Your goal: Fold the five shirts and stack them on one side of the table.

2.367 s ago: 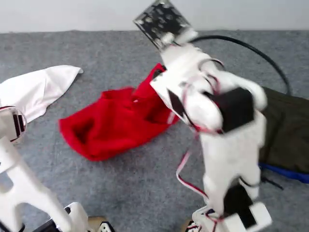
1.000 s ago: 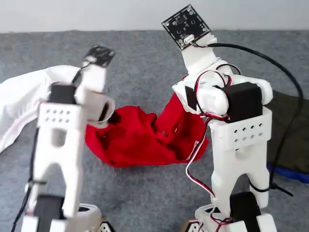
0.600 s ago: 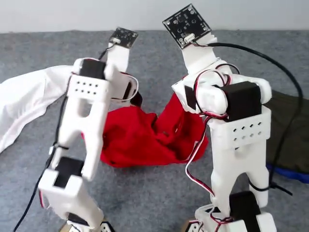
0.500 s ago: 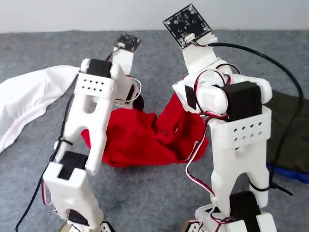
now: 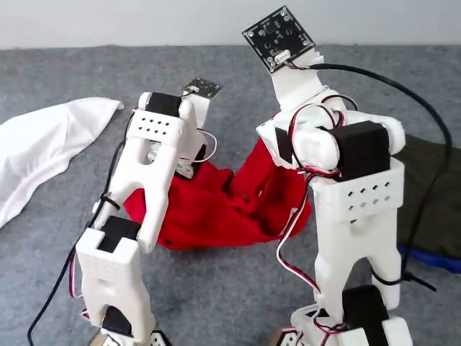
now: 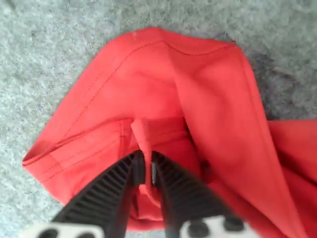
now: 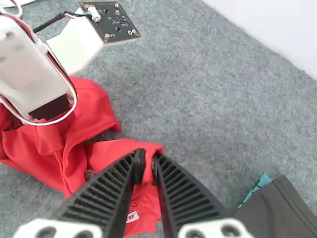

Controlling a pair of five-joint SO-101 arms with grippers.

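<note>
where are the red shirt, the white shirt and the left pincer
red shirt (image 5: 209, 213), high view, its crumpled middle
white shirt (image 5: 50, 137), high view, the middle of its body
left pincer (image 6: 147, 159), left wrist view, between its tips, shut on a red shirt fold

A robotics lab set-up, by the look of it; grey felt-like cover over the bench (image 5: 216, 288), plain white wall (image 5: 108, 21) behind; left arm (image 5: 155, 155) and right arm (image 5: 356, 194) in white plastic, a bare circuit board (image 5: 277, 36) on top, loose wires (image 5: 279, 252) and a black cable (image 5: 389, 79) trailing; a red shirt (image 5: 209, 209) heaped between them.
</note>
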